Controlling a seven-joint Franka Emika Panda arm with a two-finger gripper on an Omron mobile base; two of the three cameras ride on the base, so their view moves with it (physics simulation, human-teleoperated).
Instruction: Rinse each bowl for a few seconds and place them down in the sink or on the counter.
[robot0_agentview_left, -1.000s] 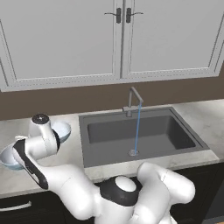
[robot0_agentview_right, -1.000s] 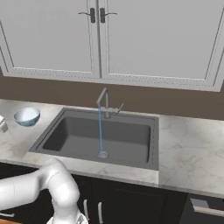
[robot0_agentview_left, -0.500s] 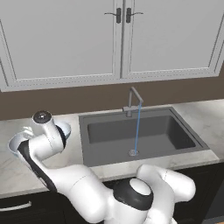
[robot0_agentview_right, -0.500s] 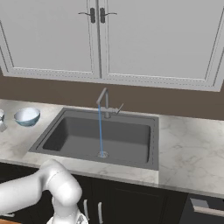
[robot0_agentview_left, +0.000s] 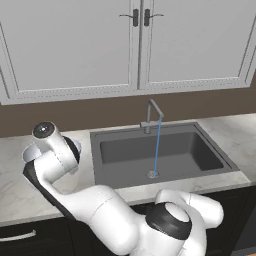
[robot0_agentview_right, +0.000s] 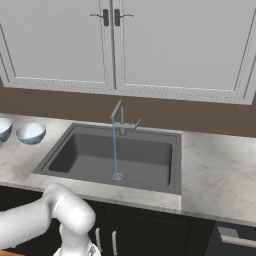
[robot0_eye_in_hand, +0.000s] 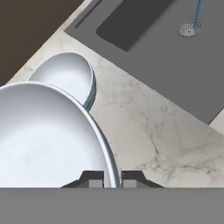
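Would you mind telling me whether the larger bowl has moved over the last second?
Yes: the larger bowl, held in the shut jaws, has risen off the counter, nearer the sink.

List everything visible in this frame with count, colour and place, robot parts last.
Bowls: two, pale blue outside, whitish inside; larger bowl with its rim between the pincer tips, smaller bowl on the counter left of the sink.
Sink: one, dark grey, set into the counter.
Faucet: one, grey metal, behind the sink, thin blue stream running to the drain.
Counter: one, pale marble pattern.
Wall cabinets: white doors, dark handles, above.
Arm: white, dark joints.
Pincer: shut on the larger bowl's rim.
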